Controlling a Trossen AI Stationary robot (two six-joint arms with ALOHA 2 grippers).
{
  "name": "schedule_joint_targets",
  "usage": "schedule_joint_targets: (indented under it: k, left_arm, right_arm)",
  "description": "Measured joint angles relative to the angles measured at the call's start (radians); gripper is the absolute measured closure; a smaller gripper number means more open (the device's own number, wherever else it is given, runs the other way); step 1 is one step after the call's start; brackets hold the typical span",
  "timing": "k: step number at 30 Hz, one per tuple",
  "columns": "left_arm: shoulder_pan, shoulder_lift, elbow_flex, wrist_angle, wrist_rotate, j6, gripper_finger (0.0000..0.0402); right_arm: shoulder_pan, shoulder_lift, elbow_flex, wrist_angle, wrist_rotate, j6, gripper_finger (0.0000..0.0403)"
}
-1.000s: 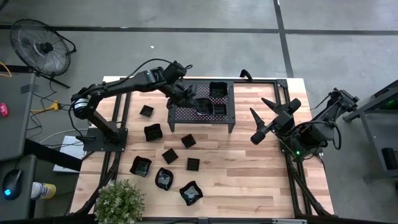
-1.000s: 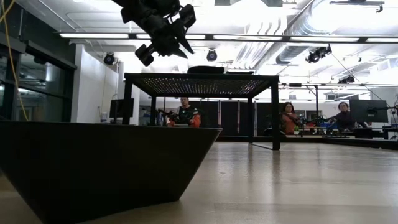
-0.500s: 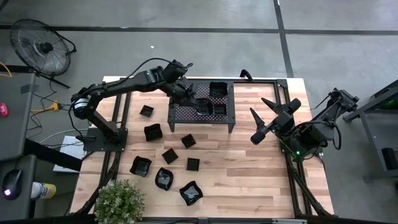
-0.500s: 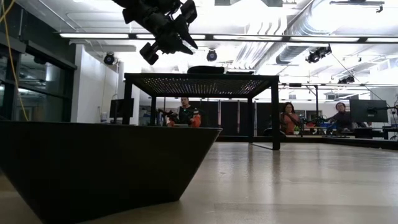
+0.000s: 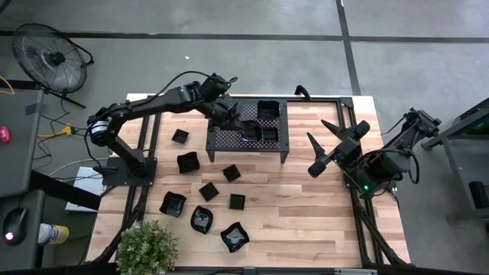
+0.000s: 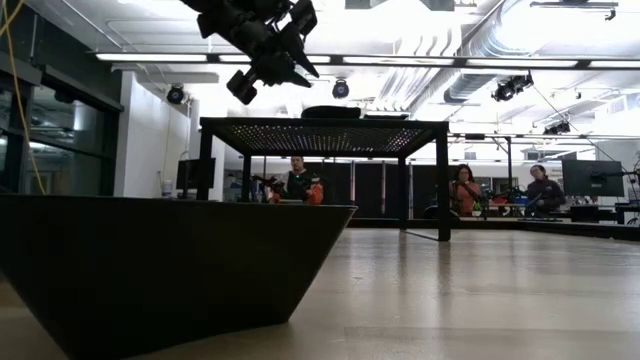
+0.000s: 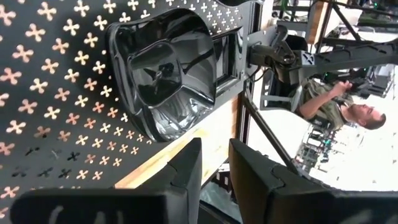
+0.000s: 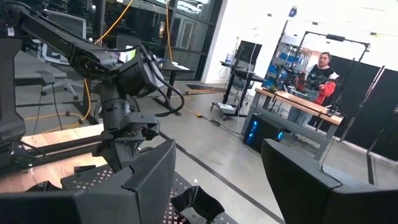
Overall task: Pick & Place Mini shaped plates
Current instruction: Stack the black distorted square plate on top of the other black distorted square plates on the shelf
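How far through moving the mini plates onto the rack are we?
About three plates already sit on the perforated rack. The left gripper hovers over the rack, jaws nearly shut and empty, a wavy-rimmed plate lying below it. Eight plates remain on the table. The right gripper waits open at the table's right.

In the high view the perforated rack (image 5: 248,131) sits in the upper middle of the table (image 5: 306,206); three mini plates lie on it — one at its upper right (image 5: 267,111), one below that (image 5: 269,134), one (image 5: 248,131) just left of that. The left gripper (image 5: 231,114) hangs over the rack's upper left part; the right gripper (image 5: 321,139) hangs right of the rack, near the table's right edge. Eight more plates are spread on the table to the lower left of the rack, the nearest (image 5: 231,173) just below it; a potted plant (image 5: 145,248) stands at the lower left corner; a fan (image 5: 47,57) stands on the floor at upper left.
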Motion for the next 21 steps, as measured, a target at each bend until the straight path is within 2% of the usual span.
schedule_joint_targets:
  k: [6,11,17,21]
  left_arm:
    - [0.0,0.0,0.0,0.035,0.004,0.037,0.0271]
    - [0.0,-0.001,0.0,0.079,0.053,0.116,0.0232]
    - [-0.009,-0.07,-0.001,0.064,-0.019,0.233,0.0238]
    - [-0.052,-0.15,-0.001,0.059,-0.12,0.31,0.0251]
  right_arm:
    - [0.0,-0.004,0.0,-0.002,0.0,-0.007,0.0169]
    - [0.015,-0.028,0.0,-0.001,0.0,-0.008,0.0169]
    - [0.048,-0.056,0.0,-0.001,0.0,0.007,0.017]
    - [0.072,-0.051,0.0,-0.002,0.0,0.01,0.0175]
